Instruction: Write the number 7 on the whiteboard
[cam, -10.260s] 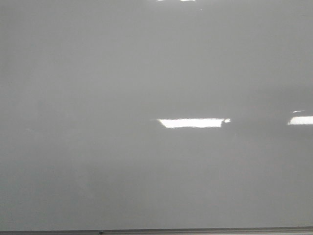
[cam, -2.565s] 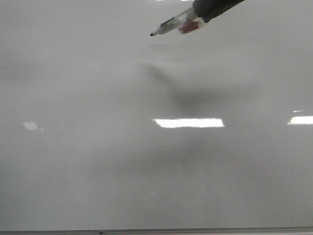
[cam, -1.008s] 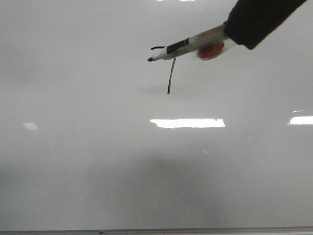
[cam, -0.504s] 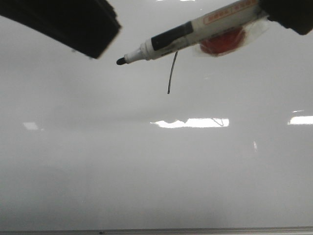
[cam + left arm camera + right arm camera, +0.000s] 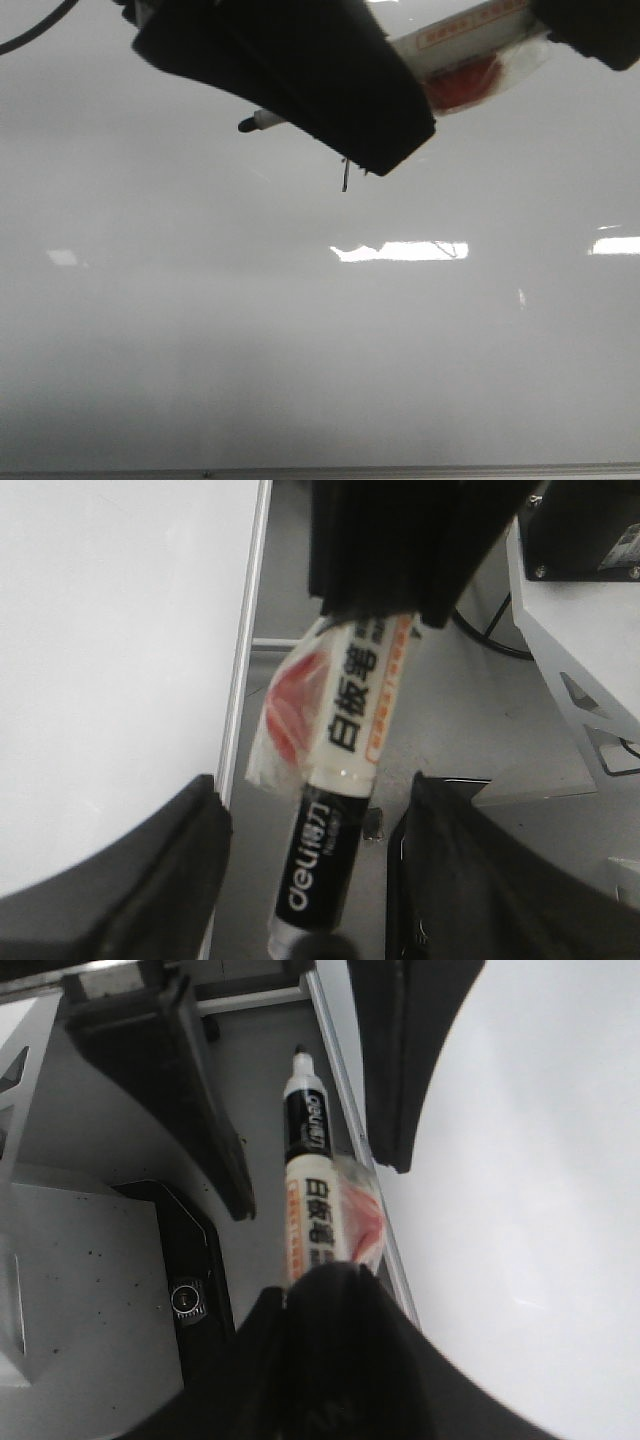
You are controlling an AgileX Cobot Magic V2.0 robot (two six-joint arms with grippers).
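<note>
The whiteboard fills the front view. Of the number 7 only the lower end of its downstroke shows; the rest is hidden behind my left gripper. My right gripper is shut on a white and black marker and holds it above the board, its uncapped tip pointing left. My left gripper is open, its fingers standing on either side of the marker's black end without touching it. In the right wrist view the right gripper clamps the marker.
A thin grey metal edge strip runs along the board's near edge. Bright light glares lie on the board. The wrist views show the board's edge, a grey floor and white machine parts beside it.
My left gripper has moved in from the upper left to the right, over the marker, and now hides most of the 7. The marker and right gripper have stayed put.
</note>
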